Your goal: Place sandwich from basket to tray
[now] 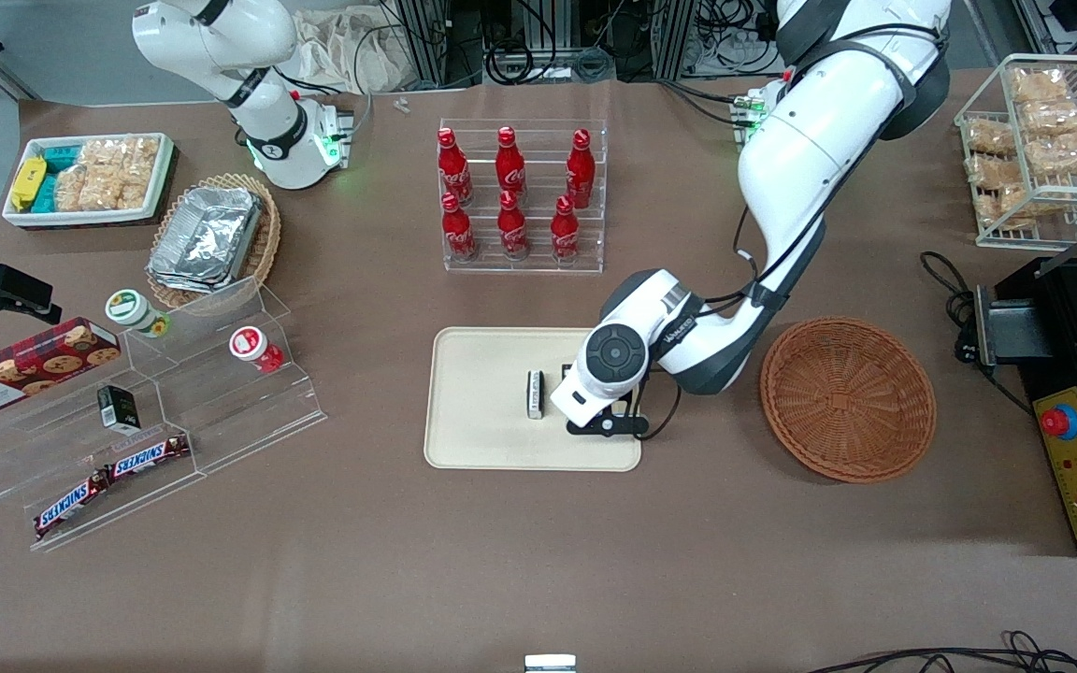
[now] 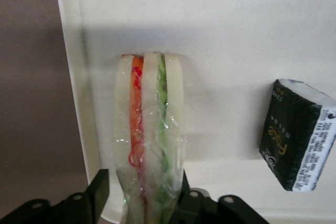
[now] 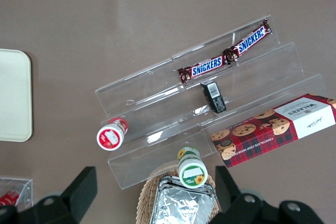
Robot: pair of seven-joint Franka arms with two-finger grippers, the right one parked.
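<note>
The plastic-wrapped sandwich [image 2: 149,129] stands on edge on the cream tray [image 2: 220,35], its orange-red and green filling layers showing. My left gripper [image 2: 144,182] straddles it, open: one finger [image 2: 100,190] stands apart from the wrap, while the second finger touches it. In the front view the gripper [image 1: 595,397] hangs low over the tray [image 1: 482,374], at the end nearest the basket, and hides the sandwich. The round reddish-brown basket [image 1: 847,399] sits beside the tray, toward the working arm's end, with nothing in it.
A small dark packet [image 1: 534,393] lies on the tray close beside the gripper. A clear rack of red bottles [image 1: 520,196] stands farther from the front camera than the tray. A black machine [image 1: 1076,374] sits next to the basket. Clear tiered shelves [image 1: 155,402] with snacks lie toward the parked arm's end.
</note>
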